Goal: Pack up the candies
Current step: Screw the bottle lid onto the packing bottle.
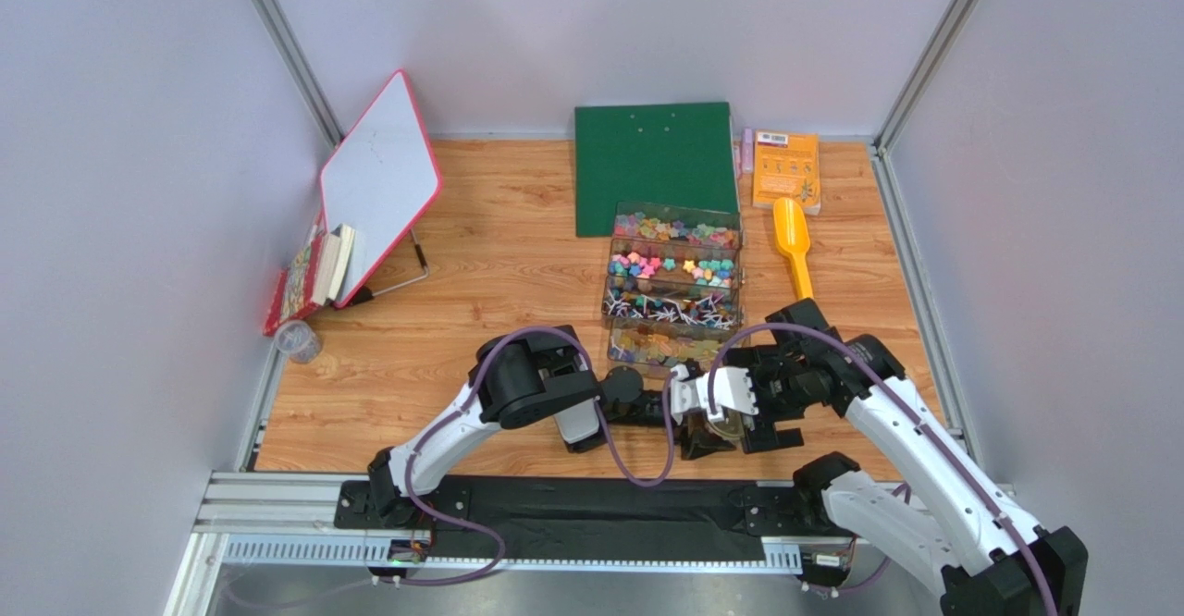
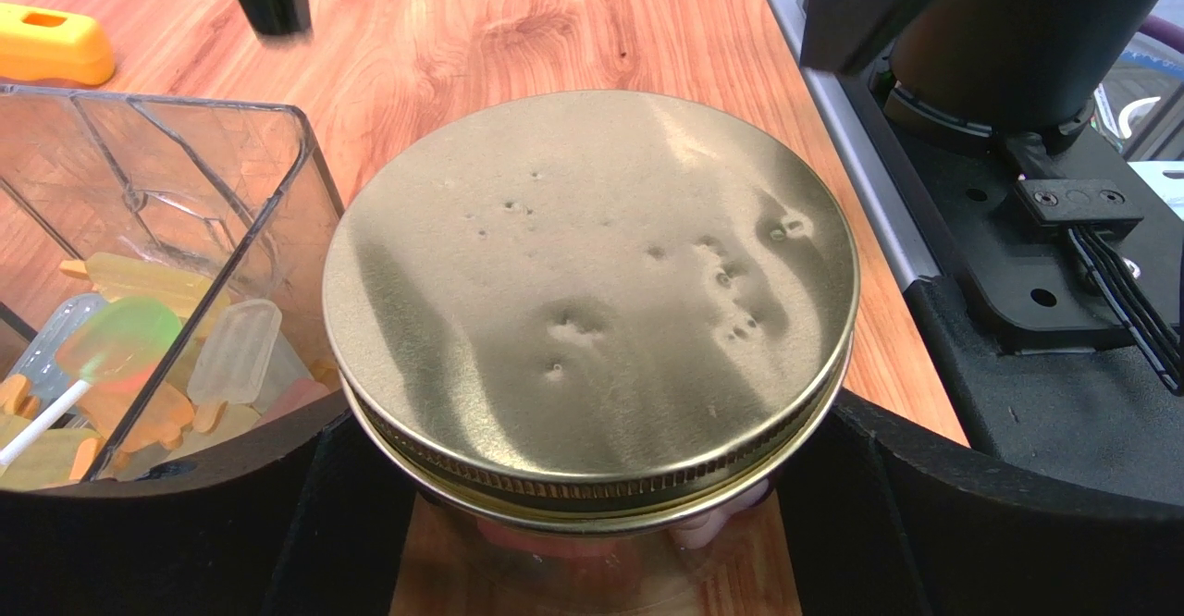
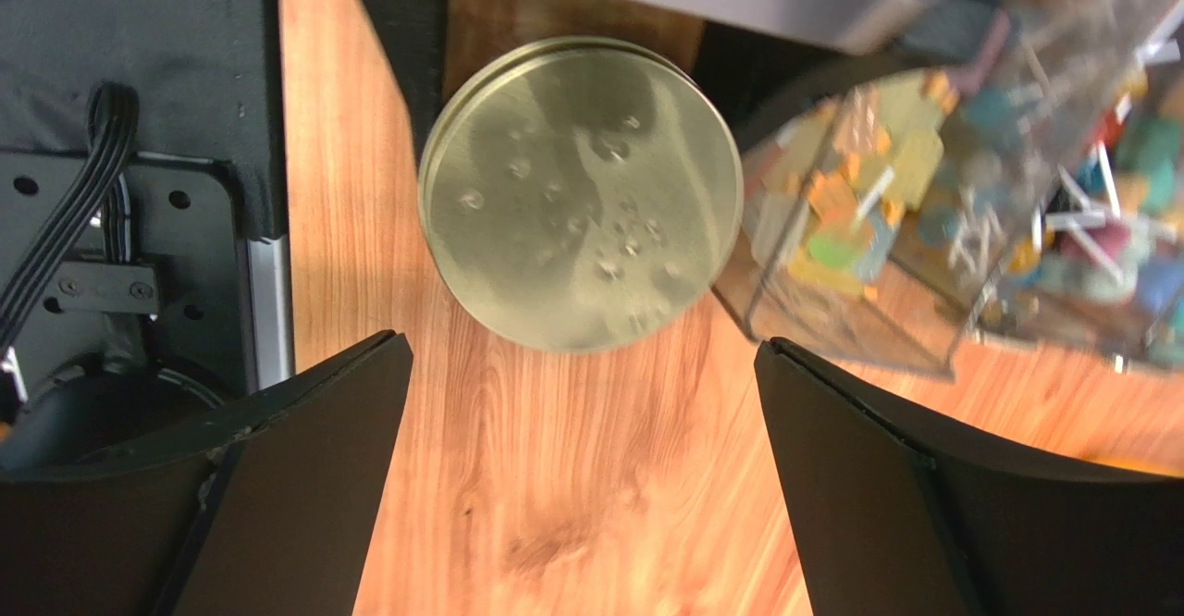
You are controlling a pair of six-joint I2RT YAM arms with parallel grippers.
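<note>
Near edge: both arm bases sit on a black mat (image 1: 584, 516) along a metal rail. The counter (image 1: 459, 318) is orange-brown wood-grain laminate, enclosed by plain pale grey walls on the left, back and right.

Left end effector (image 2: 591, 512): fingers pressed against either side of a glass jar (image 2: 528, 572), just under its gold lid (image 2: 591, 297). The lid is on and its surface is dimpled. Jar contents too blurred to tell.

Right end effector (image 3: 584, 366): fingers spread wide with only bare counter between them, just short of the lid.

The candies (image 1: 673, 267) are in a clear divided box (image 1: 612, 278) just beyond the jar. The nearest compartment holds lolly-shaped pieces in yellow, orange and green. Farther compartments hold pink, blue, green and yellow pieces.

Right of the box, lying apart from it: a yellow scoop (image 1: 792, 244). Behind the box, leaning against the back wall: a green board (image 1: 653, 165).

Back right: an orange packet (image 1: 787, 172) with print too small to read.

Left wall: a red-edged whiteboard (image 1: 378, 179) leaning, with books (image 1: 317, 276) at its foot.
</note>
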